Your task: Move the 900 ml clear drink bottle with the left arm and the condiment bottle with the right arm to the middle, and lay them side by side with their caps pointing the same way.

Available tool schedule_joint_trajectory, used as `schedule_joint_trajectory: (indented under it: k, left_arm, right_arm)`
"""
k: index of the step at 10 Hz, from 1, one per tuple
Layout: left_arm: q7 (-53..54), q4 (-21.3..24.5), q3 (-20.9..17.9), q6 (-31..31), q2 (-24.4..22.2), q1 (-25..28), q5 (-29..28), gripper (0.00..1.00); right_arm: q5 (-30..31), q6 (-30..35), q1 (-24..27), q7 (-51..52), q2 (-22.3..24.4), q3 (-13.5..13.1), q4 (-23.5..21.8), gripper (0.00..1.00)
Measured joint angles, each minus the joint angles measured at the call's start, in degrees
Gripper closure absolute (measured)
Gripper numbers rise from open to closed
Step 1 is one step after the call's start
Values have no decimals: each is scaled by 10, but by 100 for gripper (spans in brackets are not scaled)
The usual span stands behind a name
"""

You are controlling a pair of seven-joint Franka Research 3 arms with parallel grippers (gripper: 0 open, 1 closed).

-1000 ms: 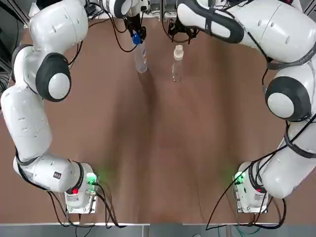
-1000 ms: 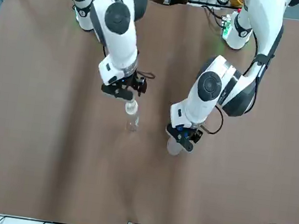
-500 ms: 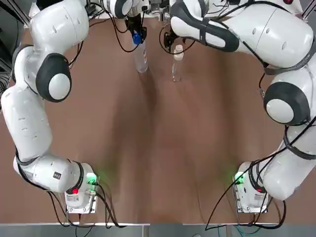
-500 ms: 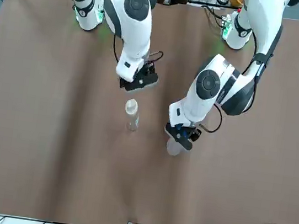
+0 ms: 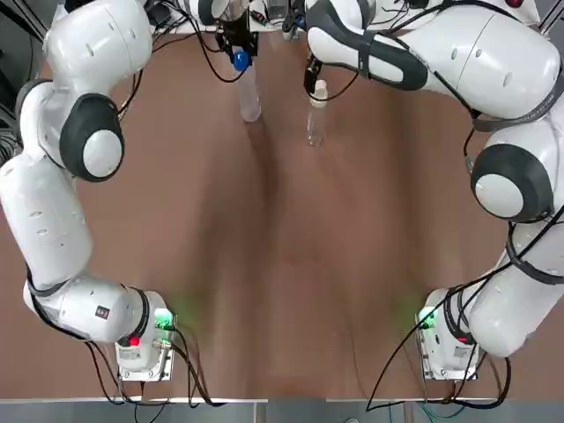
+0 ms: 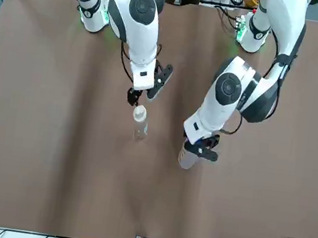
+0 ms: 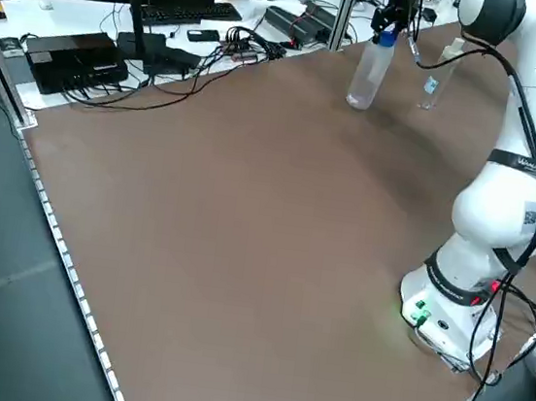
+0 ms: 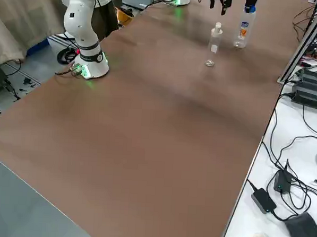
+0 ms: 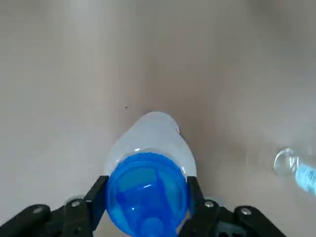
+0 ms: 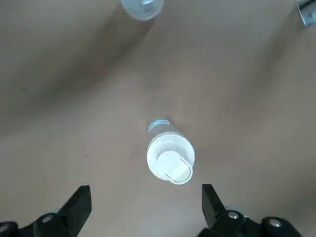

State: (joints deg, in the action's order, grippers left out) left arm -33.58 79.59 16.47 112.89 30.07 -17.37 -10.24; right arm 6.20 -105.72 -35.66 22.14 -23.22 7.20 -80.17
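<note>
Two bottles: the clear drink bottle [image 7: 364, 75] and the condiment bottle [image 6: 140, 125] are both roughly upright at the far part of the bench [image 5: 282, 264], well out from the arm bases, near each other but not touching.
Drink bottle: on the robot's left of the pair, blue cap [image 9: 145, 195] on top; I cannot tell whether its base rests on the bench or is just off it.
Condiment bottle: clear, with a white flip cap [image 10: 170, 162], standing free on the bench.
Left end effector [image 6: 201, 147]: closed on the drink bottle's top, one finger on each side of the blue cap.
Right end effector [image 10: 145, 191]: directly above the condiment bottle, fingers spread wide and holding nothing; the white cap sits below the gap, untouched.
Task state: neither bottle is lying down yet.
</note>
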Motion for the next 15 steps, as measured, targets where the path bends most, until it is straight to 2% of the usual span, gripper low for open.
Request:
schedule_joint_trajectory:
  k: [4,7,11,15]
  left_arm:
    - [-285,0,-14,-40,-8,10,5,32]
    - [-473,0,-14,-42,-8,21,38,32]
    - [-653,1,-14,-41,-7,14,39,32]
    - [-693,2,-14,-38,-2,7,39,32]
  right_arm:
    - [0,-39,2,207,-10,0,-2,1]
    - [0,-39,14,344,-17,-1,-10,1]
    - [-1,-41,18,396,-27,0,-21,7]
    - [-1,-51,20,397,-48,0,-22,13]
